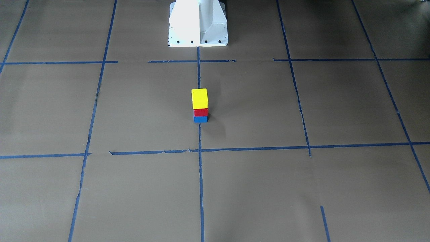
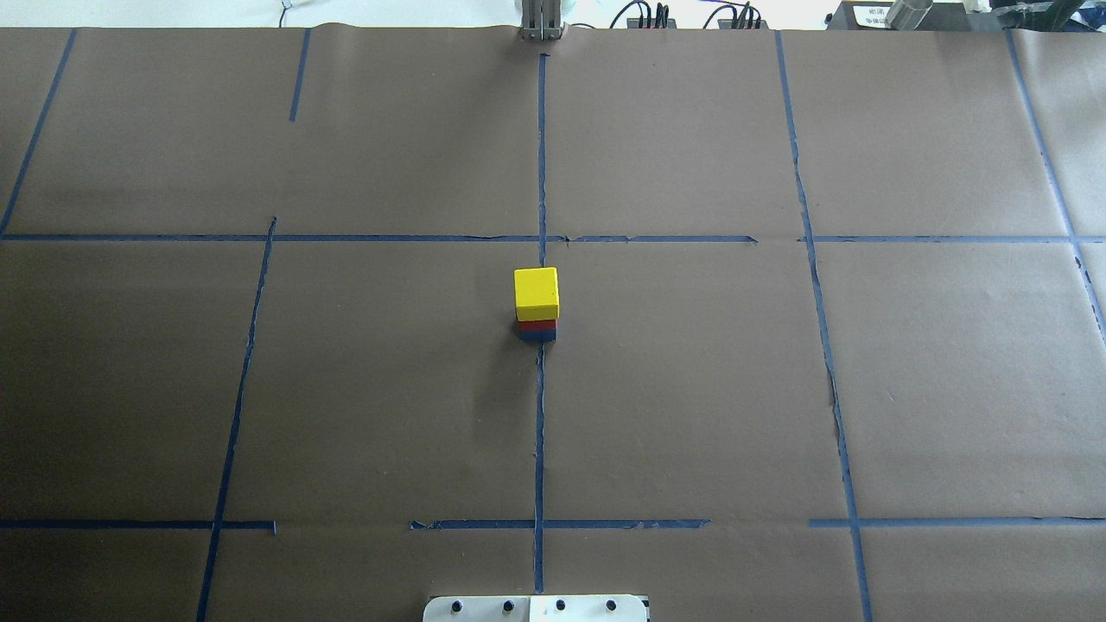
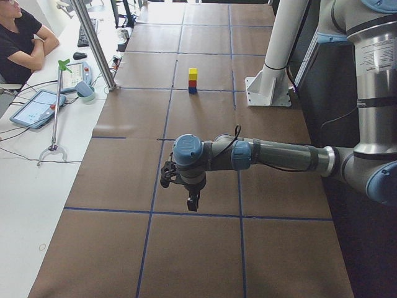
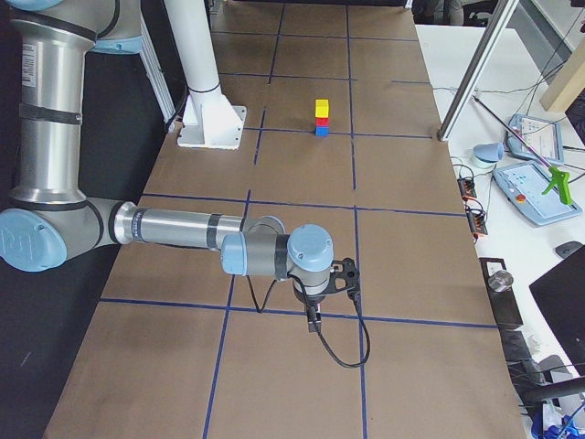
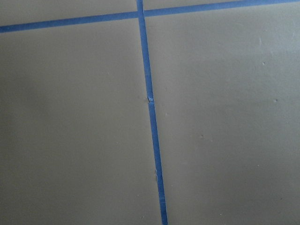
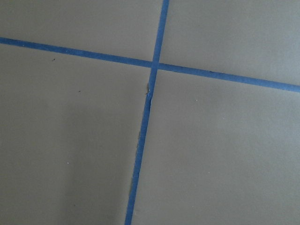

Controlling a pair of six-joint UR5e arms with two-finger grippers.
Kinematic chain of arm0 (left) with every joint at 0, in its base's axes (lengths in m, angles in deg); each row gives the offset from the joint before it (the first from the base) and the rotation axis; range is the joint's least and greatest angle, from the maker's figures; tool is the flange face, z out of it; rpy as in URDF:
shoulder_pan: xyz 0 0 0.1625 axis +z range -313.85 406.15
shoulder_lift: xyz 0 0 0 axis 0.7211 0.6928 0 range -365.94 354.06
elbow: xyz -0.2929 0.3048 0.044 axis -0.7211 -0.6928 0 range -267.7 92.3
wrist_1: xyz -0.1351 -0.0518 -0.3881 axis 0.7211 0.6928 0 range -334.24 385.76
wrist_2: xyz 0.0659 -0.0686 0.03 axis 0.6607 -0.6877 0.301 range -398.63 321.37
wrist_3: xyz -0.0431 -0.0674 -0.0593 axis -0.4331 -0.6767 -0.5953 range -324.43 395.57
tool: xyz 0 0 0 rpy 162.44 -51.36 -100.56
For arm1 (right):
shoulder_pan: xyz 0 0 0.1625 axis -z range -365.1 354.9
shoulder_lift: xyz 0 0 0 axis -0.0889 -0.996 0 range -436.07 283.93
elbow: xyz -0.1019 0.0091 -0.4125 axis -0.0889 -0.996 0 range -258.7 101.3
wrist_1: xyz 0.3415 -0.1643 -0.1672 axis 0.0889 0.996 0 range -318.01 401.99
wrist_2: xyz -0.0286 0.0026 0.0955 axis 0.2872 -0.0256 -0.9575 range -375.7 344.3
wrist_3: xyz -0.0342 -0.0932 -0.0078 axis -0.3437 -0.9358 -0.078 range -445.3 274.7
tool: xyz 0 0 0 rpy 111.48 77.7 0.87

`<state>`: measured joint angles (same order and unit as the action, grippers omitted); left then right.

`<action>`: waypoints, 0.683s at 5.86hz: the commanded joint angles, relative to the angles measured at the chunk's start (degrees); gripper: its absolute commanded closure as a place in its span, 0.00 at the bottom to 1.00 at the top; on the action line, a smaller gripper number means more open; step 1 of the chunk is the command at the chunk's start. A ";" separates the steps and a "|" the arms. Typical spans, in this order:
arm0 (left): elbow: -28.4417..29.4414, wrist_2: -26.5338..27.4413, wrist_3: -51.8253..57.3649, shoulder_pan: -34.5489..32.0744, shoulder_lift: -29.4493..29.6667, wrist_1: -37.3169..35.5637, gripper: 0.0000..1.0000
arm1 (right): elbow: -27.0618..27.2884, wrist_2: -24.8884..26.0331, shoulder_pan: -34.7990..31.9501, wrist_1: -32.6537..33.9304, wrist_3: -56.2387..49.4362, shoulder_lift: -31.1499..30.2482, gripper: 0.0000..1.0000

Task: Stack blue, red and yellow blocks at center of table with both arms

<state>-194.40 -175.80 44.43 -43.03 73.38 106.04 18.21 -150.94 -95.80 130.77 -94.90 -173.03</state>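
Note:
The three blocks stand as one stack at the table's center on a blue tape line: the blue block (image 1: 200, 119) at the bottom, the red block (image 1: 201, 112) on it, the yellow block (image 1: 199, 98) on top. The overhead view mostly shows the yellow block (image 2: 536, 292). Neither arm is near the stack. In the exterior left view my left gripper (image 3: 193, 202) hangs over bare table far from it. My right gripper (image 4: 313, 318) hangs likewise in the exterior right view. I cannot tell whether either is open or shut. Both wrist views show only brown paper and tape.
The white base pedestal (image 1: 198, 23) stands behind the stack. A metal post (image 3: 93, 43) rises at the table's far edge. Beyond it a white desk (image 3: 25, 186) holds tablets and cables, and a person (image 3: 18, 37) sits there.

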 commanded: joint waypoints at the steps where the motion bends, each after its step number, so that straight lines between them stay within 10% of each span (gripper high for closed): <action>1: 0.44 -0.55 -0.08 -0.03 -0.83 0.14 0.00 | 1.79 0.33 1.58 7.25 -0.07 2.03 0.00; 4: 0.35 -0.73 0.36 -0.03 -1.89 0.93 0.00 | 1.63 3.31 3.07 7.89 -6.65 2.30 0.00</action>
<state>-194.54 -176.35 44.78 -43.06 71.62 106.85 20.12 -148.71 -93.07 138.31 -99.73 -170.87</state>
